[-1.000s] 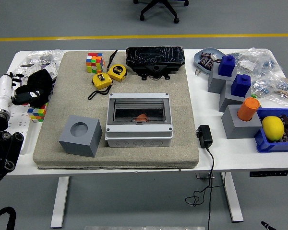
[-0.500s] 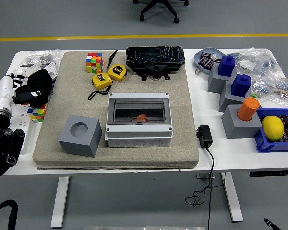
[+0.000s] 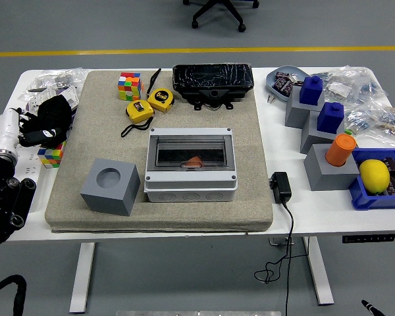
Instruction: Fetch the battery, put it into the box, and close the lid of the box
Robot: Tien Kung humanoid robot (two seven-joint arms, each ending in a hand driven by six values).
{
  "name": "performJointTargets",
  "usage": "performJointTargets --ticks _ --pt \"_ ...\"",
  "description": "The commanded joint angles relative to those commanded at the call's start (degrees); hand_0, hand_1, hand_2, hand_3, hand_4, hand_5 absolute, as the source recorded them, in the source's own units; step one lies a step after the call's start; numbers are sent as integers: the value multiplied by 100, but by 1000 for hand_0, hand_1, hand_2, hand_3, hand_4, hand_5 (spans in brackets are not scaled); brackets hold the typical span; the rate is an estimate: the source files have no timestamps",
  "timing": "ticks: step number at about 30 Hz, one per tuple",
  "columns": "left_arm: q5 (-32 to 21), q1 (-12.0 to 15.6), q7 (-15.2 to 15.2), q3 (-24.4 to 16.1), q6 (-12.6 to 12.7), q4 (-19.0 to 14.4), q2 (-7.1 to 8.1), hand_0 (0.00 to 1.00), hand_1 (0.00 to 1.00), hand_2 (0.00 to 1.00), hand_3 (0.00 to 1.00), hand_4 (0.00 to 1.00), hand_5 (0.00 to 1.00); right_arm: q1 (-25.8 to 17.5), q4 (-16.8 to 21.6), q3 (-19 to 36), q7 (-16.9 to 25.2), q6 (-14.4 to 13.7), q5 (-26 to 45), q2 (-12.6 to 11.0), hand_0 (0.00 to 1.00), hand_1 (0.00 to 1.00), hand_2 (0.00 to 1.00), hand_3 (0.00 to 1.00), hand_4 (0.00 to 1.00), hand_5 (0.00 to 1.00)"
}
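The grey junction box (image 3: 191,186) stands in the middle of the beige mat (image 3: 250,131). Its clear lid (image 3: 191,151) lies shut. A small orange-brown object, which may be the battery (image 3: 195,161), shows through the lid inside the box. My left hand (image 3: 43,125) is black on a white wrist and rests at the table's left edge, well left of the box. Its fingers are closing on a black thing there. My right hand is out of view.
A grey cube with a round hole (image 3: 110,186) sits left of the box. Behind it are two yellow tape measures (image 3: 150,103), a colour cube (image 3: 130,86) and a black tray (image 3: 212,82). A black adapter (image 3: 280,187), grey blocks (image 3: 329,168) and a blue bin (image 3: 382,191) stand at the right.
My left hand has shifted slightly at the left edge. The box and everything else on the table stay where they were.
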Motion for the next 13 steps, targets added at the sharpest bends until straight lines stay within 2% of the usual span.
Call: performJointTargets --ticks 2,3,8,9,13 --pt "0 11 39 -24 32 -3 -12 293 307 447 484 998 274 -2 0 11 -2 0 -9 1 829 745 719 736 998 998" --pt "0 15 51 -41 42 -3 -20 248 184 313 406 998 267 -3 0 14 -2 0 -12 2 829 743 719 734 998 998" --pt "0 17 39 -44 82 0 -32 248 184 313 406 998 267 -5 0 29 -4 0 -26 0 829 743 719 734 998 998" --pt "0 16 35 -45 92 3 -33 227 101 202 300 998 252 -5 0 31 -5 2 -31 0 827 737 718 733 998 998" --pt "0 28 21 -40 148 -1 -31 227 101 202 300 998 252 -4 0 11 -2 5 -26 -3 827 737 718 733 998 998"
